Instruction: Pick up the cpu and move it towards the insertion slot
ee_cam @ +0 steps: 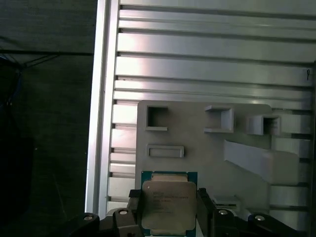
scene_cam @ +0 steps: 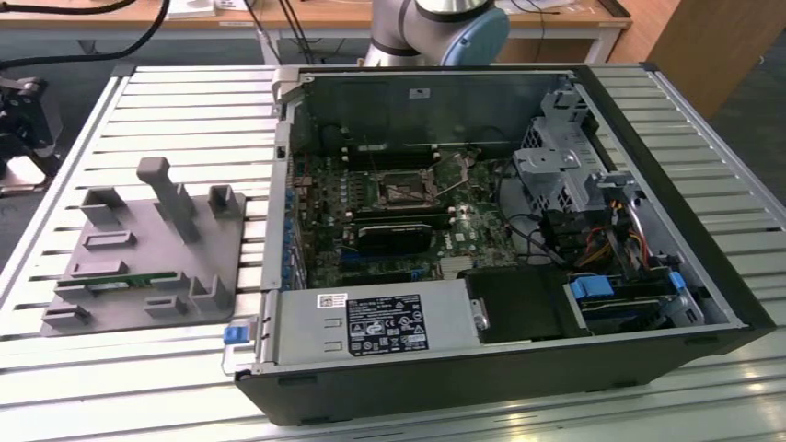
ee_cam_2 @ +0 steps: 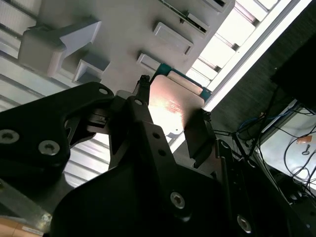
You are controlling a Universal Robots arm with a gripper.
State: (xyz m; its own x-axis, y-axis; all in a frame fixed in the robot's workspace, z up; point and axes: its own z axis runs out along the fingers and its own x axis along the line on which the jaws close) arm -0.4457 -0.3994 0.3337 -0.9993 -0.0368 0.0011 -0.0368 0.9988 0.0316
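Note:
The cpu (ee_cam: 169, 203), a flat square chip with a shiny silver top and a green rim, sits between my gripper's (ee_cam: 169, 211) two black fingers (ee_cam: 135, 210), which press on its opposite sides. In the second wrist view the cpu (ee_cam_2: 174, 109) glints between the same fingers (ee_cam_2: 197, 136) of the gripper (ee_cam_2: 170, 118). It appears raised over the near part of the grey fixture plate (ee_cam: 197, 143). The insertion slot (scene_cam: 403, 191), a square socket with a silvery frame, lies on the motherboard inside the open computer case (scene_cam: 687, 276).
The grey fixture plate (scene_cam: 147, 249) with raised blocks and pockets rests on the slatted aluminium table (scene_cam: 184, 101), on the exterior view's left of the case. A green memory stick (scene_cam: 123, 284) lies in the fixture. The arm's base (scene_cam: 443, 28) stands behind the case. Cables and drive cages crowd the case's right side.

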